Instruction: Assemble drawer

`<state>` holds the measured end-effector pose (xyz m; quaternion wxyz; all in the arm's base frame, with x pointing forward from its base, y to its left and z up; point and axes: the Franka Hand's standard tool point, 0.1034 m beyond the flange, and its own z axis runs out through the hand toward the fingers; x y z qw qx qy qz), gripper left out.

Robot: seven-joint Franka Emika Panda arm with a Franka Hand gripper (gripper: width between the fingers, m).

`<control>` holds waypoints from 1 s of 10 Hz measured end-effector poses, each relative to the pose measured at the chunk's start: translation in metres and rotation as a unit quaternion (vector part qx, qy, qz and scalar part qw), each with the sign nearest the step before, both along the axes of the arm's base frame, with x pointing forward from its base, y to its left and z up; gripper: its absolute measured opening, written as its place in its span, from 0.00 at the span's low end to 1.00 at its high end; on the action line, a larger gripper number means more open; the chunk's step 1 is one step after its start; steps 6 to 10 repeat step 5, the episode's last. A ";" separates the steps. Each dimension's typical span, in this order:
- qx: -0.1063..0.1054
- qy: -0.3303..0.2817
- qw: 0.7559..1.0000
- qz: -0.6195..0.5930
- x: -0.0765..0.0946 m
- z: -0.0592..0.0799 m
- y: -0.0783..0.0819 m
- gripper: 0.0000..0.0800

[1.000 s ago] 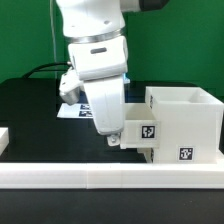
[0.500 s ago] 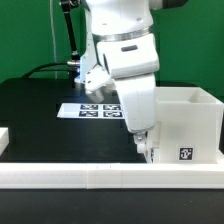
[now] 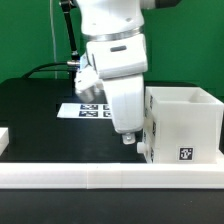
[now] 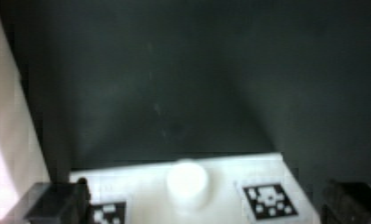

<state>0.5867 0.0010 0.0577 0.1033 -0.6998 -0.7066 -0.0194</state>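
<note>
The drawer's large white shell [image 3: 186, 124] stands at the exterior view's right, with a tag on its front. My gripper [image 3: 128, 137] hangs just left of the shell, and the knob of a small pushed-in tray shows there. In the wrist view the tray's white front [image 4: 185, 205] fills the space just below the gripper [image 4: 203, 208]. Its round knob [image 4: 187, 180] sits between two tags. The dark fingers [image 4: 57, 205] stand wide apart at either side of the tray front, open and gripping nothing.
The long white border wall [image 3: 100, 178] runs along the front. The marker board [image 3: 84, 110] lies on the black table behind the arm. A small white piece [image 3: 4, 137] shows at the exterior view's far left edge.
The arm swung to the exterior view's right, then came back a little left. The tray that stuck out of the shell's left side now sits further in.
</note>
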 end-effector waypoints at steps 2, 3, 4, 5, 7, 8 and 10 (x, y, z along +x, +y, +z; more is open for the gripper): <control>-0.012 -0.024 0.999 -0.020 -0.001 0.009 -0.021 0.81; -0.023 -0.034 0.997 -0.069 -0.013 0.018 -0.032 0.81; -0.031 -0.049 0.993 -0.101 -0.028 0.024 -0.038 0.81; -0.036 -0.048 0.991 -0.120 -0.044 0.022 -0.038 0.81; -0.036 -0.048 0.991 -0.120 -0.044 0.022 -0.038 0.81; -0.036 -0.048 0.991 -0.120 -0.044 0.022 -0.038 0.81; -0.036 -0.048 0.991 -0.120 -0.044 0.022 -0.038 0.81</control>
